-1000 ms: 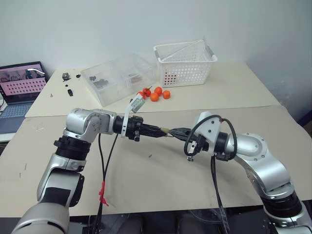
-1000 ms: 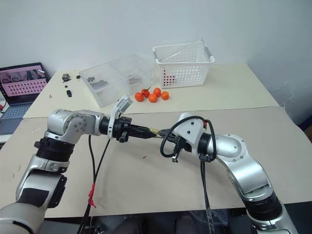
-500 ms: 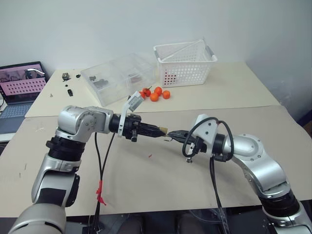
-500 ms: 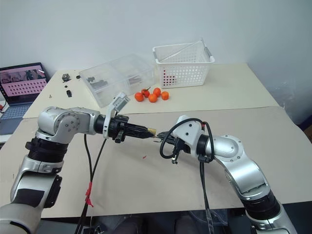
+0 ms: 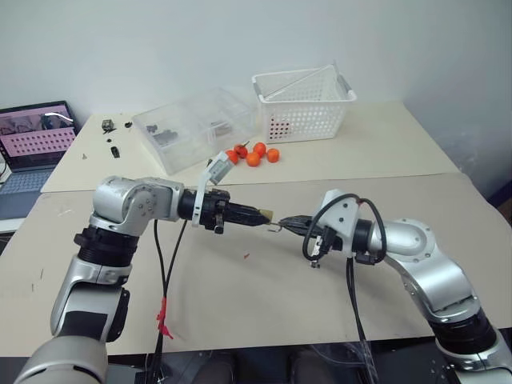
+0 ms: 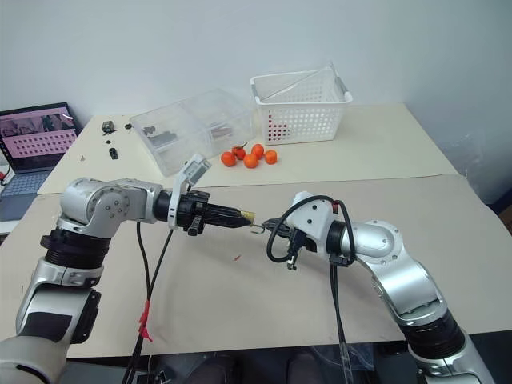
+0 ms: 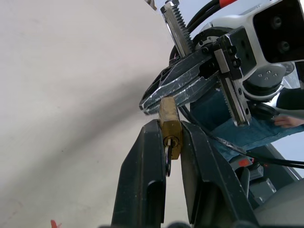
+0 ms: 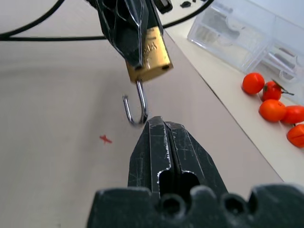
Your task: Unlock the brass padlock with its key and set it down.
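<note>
My left gripper point(image 7: 170, 125) is shut on the brass padlock point(image 7: 169, 124) and holds it above the table's middle, also seen as a small gold body point(image 5: 270, 214). The key point(image 7: 167, 154), dark and thin, sits in the keyhole between the fingers. In the right wrist view the silver shackle point(image 8: 135, 111) hangs from the padlock point(image 8: 149, 58) as an open hook with one end free. My right gripper point(image 8: 156, 122) is shut with nothing in it, its tips right beside the shackle's bend. From the head, my right gripper point(image 5: 286, 222) faces the left one.
Several small tomatoes point(image 5: 254, 154) lie behind, by a clear plastic box point(image 5: 192, 128) and a white basket point(image 5: 302, 102). A laptop point(image 5: 36, 136) stands at the far left. A small red speck point(image 5: 246, 257) lies on the table under the grippers. Cables hang from both arms.
My right gripper's tips were against the padlock; now they sit a little back from it. The shackle now hangs out of the body as an open hook.
</note>
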Robot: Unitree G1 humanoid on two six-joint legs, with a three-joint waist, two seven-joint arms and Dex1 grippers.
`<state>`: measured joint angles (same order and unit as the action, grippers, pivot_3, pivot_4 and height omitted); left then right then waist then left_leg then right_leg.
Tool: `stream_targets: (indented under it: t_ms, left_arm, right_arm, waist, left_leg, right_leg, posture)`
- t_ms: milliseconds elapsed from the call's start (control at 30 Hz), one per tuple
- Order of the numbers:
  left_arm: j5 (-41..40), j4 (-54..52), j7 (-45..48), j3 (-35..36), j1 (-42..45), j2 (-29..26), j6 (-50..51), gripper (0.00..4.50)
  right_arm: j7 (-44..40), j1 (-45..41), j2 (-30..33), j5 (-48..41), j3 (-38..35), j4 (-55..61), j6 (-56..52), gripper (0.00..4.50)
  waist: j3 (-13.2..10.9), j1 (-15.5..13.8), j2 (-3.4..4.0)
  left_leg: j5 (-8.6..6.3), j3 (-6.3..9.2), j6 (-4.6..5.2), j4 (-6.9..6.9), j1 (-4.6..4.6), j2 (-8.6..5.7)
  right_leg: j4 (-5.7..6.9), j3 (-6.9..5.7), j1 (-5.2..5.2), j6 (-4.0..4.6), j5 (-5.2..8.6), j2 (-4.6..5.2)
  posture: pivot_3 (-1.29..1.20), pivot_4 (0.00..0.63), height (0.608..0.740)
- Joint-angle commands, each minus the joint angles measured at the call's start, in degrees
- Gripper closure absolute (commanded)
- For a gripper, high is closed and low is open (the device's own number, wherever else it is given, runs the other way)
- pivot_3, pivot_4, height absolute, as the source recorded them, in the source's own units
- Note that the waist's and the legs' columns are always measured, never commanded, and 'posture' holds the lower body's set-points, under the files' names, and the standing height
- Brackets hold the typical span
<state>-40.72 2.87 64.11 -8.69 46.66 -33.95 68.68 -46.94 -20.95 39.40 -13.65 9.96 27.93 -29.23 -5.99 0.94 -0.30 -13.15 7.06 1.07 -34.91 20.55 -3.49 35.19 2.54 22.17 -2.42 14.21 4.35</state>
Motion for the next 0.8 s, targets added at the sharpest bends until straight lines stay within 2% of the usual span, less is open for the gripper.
stream_targets:
  t_ms: [33,200,233,300,367,567,600,800]
  left_arm:
    - [0.87,-2.06,1.72,-0.6,-0.52,-1.73,-2.98,4.41]
    - [1.45,-1.22,2.03,-1.51,-0.94,-1.93,-3.83,4.41]
    - [1.67,-1.03,1.92,-1.7,-1.0,-1.86,-3.81,4.41]
    - [2.03,-0.7,1.9,-1.87,-1.07,-1.77,-3.93,4.41]
    - [2.48,-0.35,1.87,-1.93,-1.22,-1.73,-4.35,4.41]
    - [2.94,0.6,1.3,-2.21,-2.11,-1.85,-3.34,4.41]
    - [2.27,-0.01,1.52,-2.15,-2.55,-1.86,-2.43,4.41]
    - [-0.88,-1.28,-0.86,-0.72,-4.11,0.85,3.33,4.41]
  right_arm:
    - [-1.96,-2.01,2.29,-0.7,-3.87,-0.88,1.97,4.47]
    - [-4.49,-3.44,2.51,-6.77,-6.65,0.53,-1.64,4.47]
    - [-5.23,-3.81,2.53,-8.74,-6.96,1.61,-3.0,3.94]
    - [-6.23,-4.23,2.84,-11.39,-6.86,3.45,-4.99,3.44]
    - [-6.72,-4.45,3.26,-13.4,-6.46,5.42,-6.76,2.61]
    - [-8.07,-4.41,4.83,-16.86,-5.77,8.38,-9.78,0.58]
    - [-8.55,-3.97,5.34,-17.15,-5.75,8.63,-10.01,0.11]
    - [-7.85,-1.85,6.86,-13.62,-4.05,8.64,-7.21,0.03]
  waist:
    - [0.0,-0.05,0.0]
    - [0.0,-0.05,-0.01]
    - [0.0,0.0,-0.01]
    - [-0.01,0.0,-0.01]
    - [-0.01,-0.06,-0.01]
    - [-0.01,-0.12,-0.02]
    - [-0.01,-0.12,-0.02]
    - [-0.01,-0.14,-0.03]
  left_leg:
    - [0.0,0.0,0.0,0.0,0.0,0.0]
    - [0.0,-0.01,0.0,0.02,0.01,0.04]
    - [0.0,0.0,0.01,0.02,0.01,0.05]
    - [0.0,0.0,0.01,0.02,0.02,0.04]
    - [-0.01,0.0,0.01,0.03,0.02,0.06]
    - [-0.01,0.0,0.01,-0.01,0.03,0.01]
    - [-0.01,0.0,0.01,-0.01,0.03,0.01]
    - [-0.01,0.0,0.02,0.0,0.04,0.03]
  right_leg:
    - [0.0,0.0,0.0,0.0,0.0,0.0]
    - [-0.03,0.0,-0.01,0.0,0.0,-0.02]
    - [-0.03,0.0,-0.01,0.0,0.0,-0.01]
    - [-0.04,0.0,-0.01,0.0,0.0,-0.01]
    - [-0.04,0.0,-0.01,0.0,0.0,-0.01]
    - [-0.04,-0.01,-0.02,0.0,0.0,0.03]
    - [-0.04,-0.01,-0.02,0.0,0.0,0.03]
    - [-0.04,-0.02,0.0,-0.01,0.0,0.01]
  posture:
    - [0.0,0.15,0.74]
    - [0.0,0.15,0.74]
    - [0.0,0.15,0.74]
    - [0.0,0.15,0.74]
    - [0.0,0.15,0.74]
    - [0.0,0.15,0.74]
    - [0.0,0.15,0.74]
    - [0.0,0.15,0.74]
